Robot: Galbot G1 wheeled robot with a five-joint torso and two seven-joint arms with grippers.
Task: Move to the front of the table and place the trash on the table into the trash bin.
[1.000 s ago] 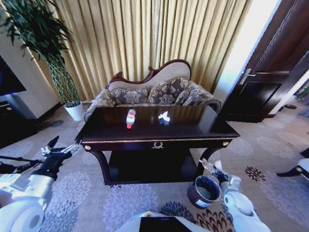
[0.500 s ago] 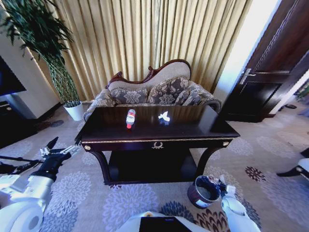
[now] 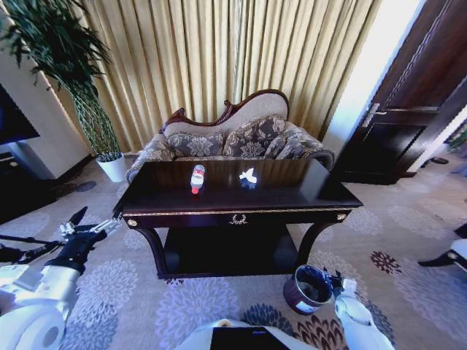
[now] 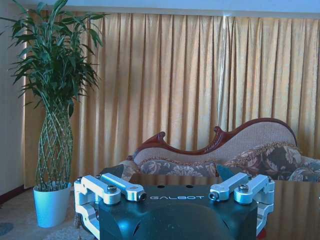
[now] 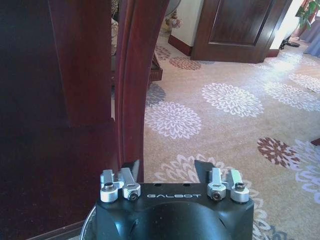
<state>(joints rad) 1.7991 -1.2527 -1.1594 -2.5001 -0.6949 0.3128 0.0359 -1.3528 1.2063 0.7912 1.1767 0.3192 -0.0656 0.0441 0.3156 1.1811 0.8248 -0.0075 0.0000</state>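
Note:
On the dark glossy table (image 3: 306, 191) lie a clear bottle with a red label (image 3: 197, 178) and a white crumpled paper (image 3: 248, 176), side by side near the middle. The dark round trash bin (image 3: 308, 289) stands on the carpet by the table's front right leg. My right gripper (image 3: 337, 281) hangs low at the bin's right rim; in the right wrist view it (image 5: 170, 167) is open and empty, facing the table leg (image 5: 132, 75). My left gripper (image 3: 91, 222) is open beside the table's front left corner, well short of the bottle.
A patterned sofa (image 3: 233, 138) stands behind the table before gold curtains. A tall plant in a white pot (image 3: 113, 166) is at the back left, a dark door (image 3: 398, 124) at the right. Flowered carpet surrounds the table, with a lower shelf (image 3: 230, 251) beneath it.
My right gripper has dropped from above the bin's far rim to lower down at its right side. The left arm, bottle and paper have not moved.

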